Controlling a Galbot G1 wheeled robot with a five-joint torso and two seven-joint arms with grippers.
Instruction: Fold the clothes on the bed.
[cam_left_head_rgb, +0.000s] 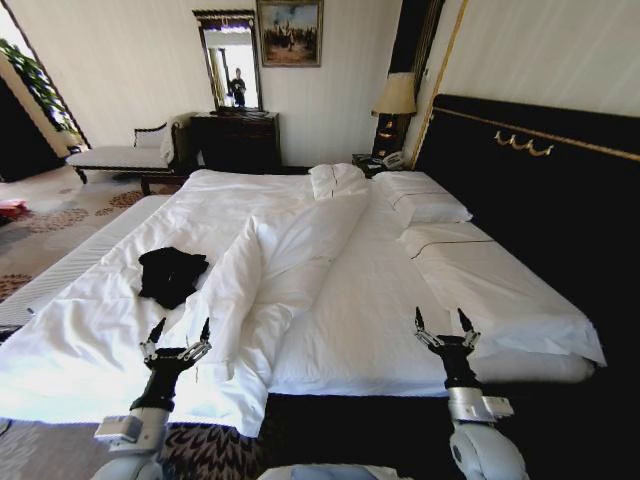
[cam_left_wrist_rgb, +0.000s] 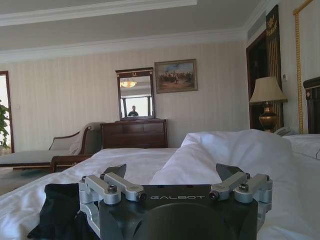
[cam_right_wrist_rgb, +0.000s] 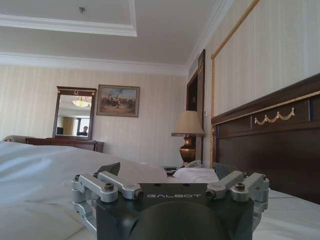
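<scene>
While the black T-shirt lay crumpled left of centre on the bed, axis unreadable, left gripper and right gripper hovered spread, empty; left wrist view caught the shirt.

A dark wooden dresser stands against the far wall at twelve o'clock, a mirror and a framed painting above it. A pale chaise sits at ten o'clock, a lamp at one o'clock.

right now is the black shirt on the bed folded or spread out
Neither: the black shirt lies crumpled in a heap on the white duvet, sleeves and lettering not visible, beyond the left pincer.
</scene>
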